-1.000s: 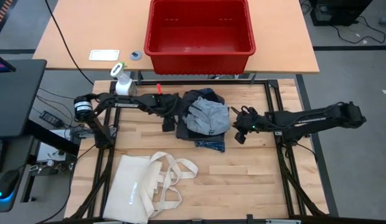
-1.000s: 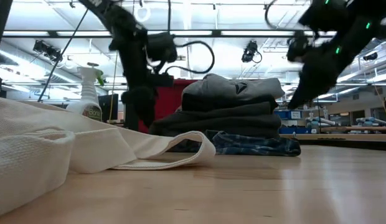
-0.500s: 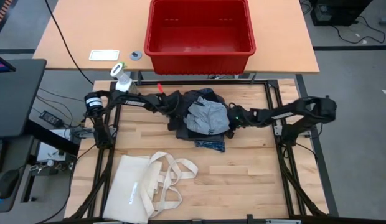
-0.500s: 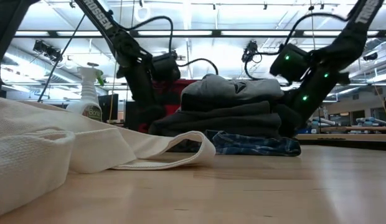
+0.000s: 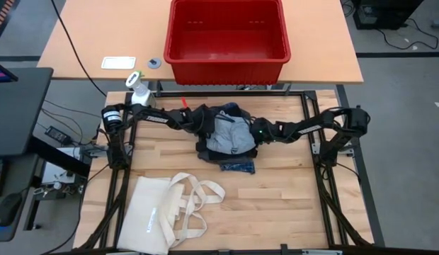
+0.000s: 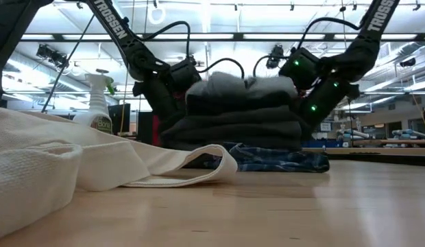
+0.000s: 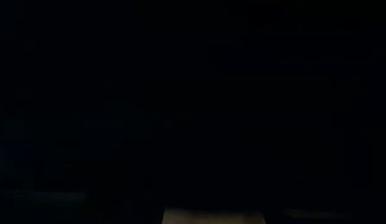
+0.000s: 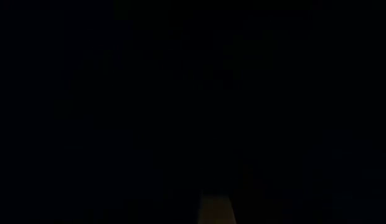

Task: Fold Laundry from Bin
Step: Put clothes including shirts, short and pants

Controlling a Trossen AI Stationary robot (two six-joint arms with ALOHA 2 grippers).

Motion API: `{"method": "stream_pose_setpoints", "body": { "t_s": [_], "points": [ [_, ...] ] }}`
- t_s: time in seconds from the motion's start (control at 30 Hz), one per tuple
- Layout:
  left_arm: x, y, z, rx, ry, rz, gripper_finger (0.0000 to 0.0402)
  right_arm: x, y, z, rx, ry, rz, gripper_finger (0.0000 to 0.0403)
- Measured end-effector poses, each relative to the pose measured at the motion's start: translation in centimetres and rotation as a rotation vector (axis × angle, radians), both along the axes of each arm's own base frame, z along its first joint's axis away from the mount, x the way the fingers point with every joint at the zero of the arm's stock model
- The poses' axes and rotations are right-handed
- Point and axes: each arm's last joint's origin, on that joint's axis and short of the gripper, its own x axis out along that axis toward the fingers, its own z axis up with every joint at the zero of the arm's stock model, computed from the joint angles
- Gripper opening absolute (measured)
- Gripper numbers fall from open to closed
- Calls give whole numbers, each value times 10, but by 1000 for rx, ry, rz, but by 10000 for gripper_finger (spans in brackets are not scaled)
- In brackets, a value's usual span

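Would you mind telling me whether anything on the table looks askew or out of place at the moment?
The stack of folded laundry is not square: a blue piece pokes out from under its front edge. The cream tote bag lies rumpled, handles tangled. The left gripper and the right gripper press in from either side.

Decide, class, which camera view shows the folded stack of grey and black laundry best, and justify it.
The low view: the folded stack of grey and black laundry appears side-on, its layers distinct, with both arms pressed against its sides. The high view shows only the stack's top and outline. Both wrist views are almost entirely dark and show nothing of it.
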Motion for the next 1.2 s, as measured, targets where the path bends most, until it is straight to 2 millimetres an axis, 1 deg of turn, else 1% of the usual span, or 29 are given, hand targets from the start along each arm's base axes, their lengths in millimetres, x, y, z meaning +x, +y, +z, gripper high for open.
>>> {"method": "stream_pose_setpoints", "body": {
  "t_s": [0.1,0.2,0.33,0.4,0.6,0.73,0.83,1.03,1.1,1.2],
  "points": [
    [3,-4,1,-74,-50,-23,207,7,0,6,36,-47,49,75],
    [4,-5,7,-87,-78,-18,207,10,0,12,64,-81,66,73],
    [4,-5,28,-73,-156,-16,207,11,-3,29,37,-161,43,69],
    [4,-2,38,-64,-186,-6,207,9,-7,38,24,-196,34,67],
    [9,20,61,-61,-245,26,207,4,-23,62,37,-305,-1,54],
    [12,29,76,-49,-264,36,207,6,-34,69,38,-323,-3,48],
    [16,41,90,-23,-273,38,207,7,-46,78,19,-353,-19,48],
    [14,71,115,19,-333,52,207,9,-73,104,-51,-419,-24,47],
    [12,82,123,33,-364,49,207,7,-83,112,-70,-443,-31,48],
    [14,102,134,50,-425,46,207,3,-100,126,-92,-481,-32,47]
  ]
}}
